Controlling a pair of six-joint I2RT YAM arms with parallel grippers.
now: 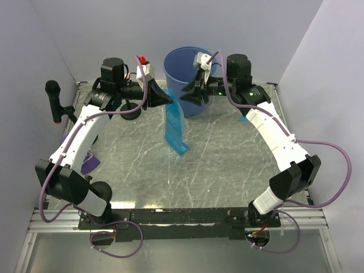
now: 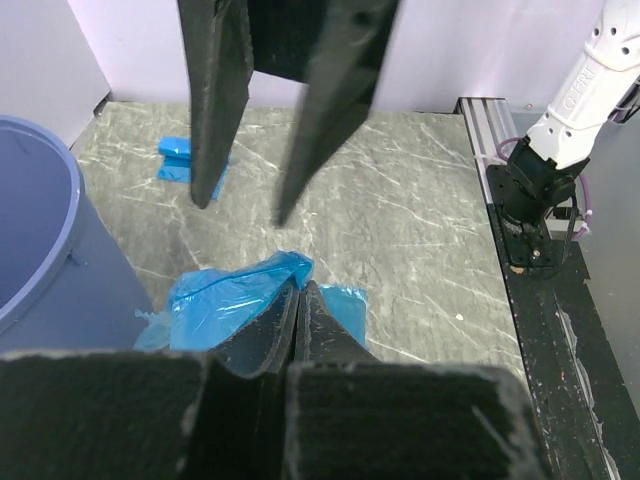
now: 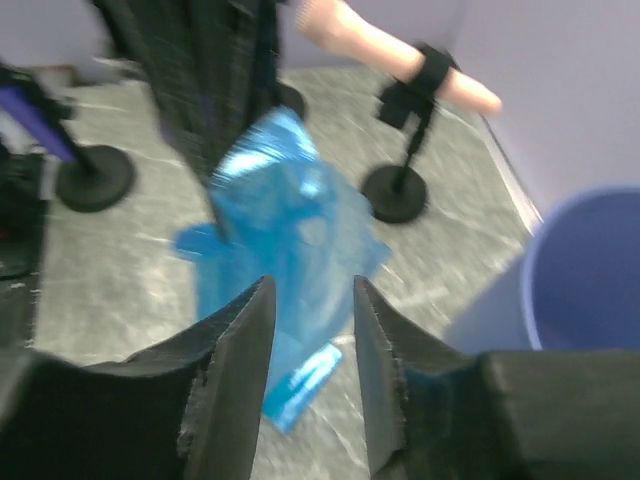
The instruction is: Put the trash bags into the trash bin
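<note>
Both arms (image 1: 77, 133) are white with black joints (image 1: 293, 176) and purple cables (image 1: 347, 168). The left gripper (image 2: 301, 292) and right gripper (image 3: 312, 290) are black. A green light (image 1: 219, 91) glows at one o'clock.

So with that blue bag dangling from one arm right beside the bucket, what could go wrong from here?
The left gripper pinches just the top of the flimsy trash bag, which hangs long; it may slip free or drape over the trash bin rim instead of dropping in. The open right gripper sits very close to both bag and bin, so it might knock the bin. The small blue packet lying farther off could get overlooked.
</note>
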